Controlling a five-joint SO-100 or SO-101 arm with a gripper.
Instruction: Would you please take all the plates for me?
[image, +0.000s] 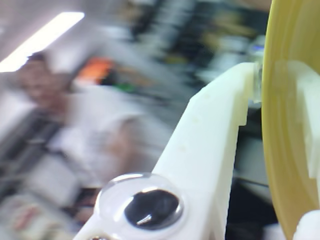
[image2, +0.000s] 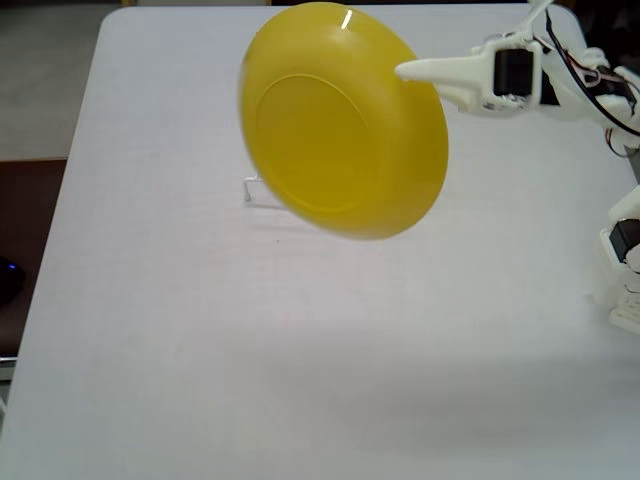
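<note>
We see a matte white table (image2: 180, 340) under a smooth, glossy yellow plate (image2: 345, 120), round and shallow, held in the air over its far middle, tilted with its underside toward the fixed camera. The white plastic gripper (image2: 415, 72) pinches its right rim, fingers clamped on it. We judge this the carrying step; next comes a further upward tilt of the gripper.

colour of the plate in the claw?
Plain yellow plate, clearest in the fixed view; claw grips its rim.
</note>
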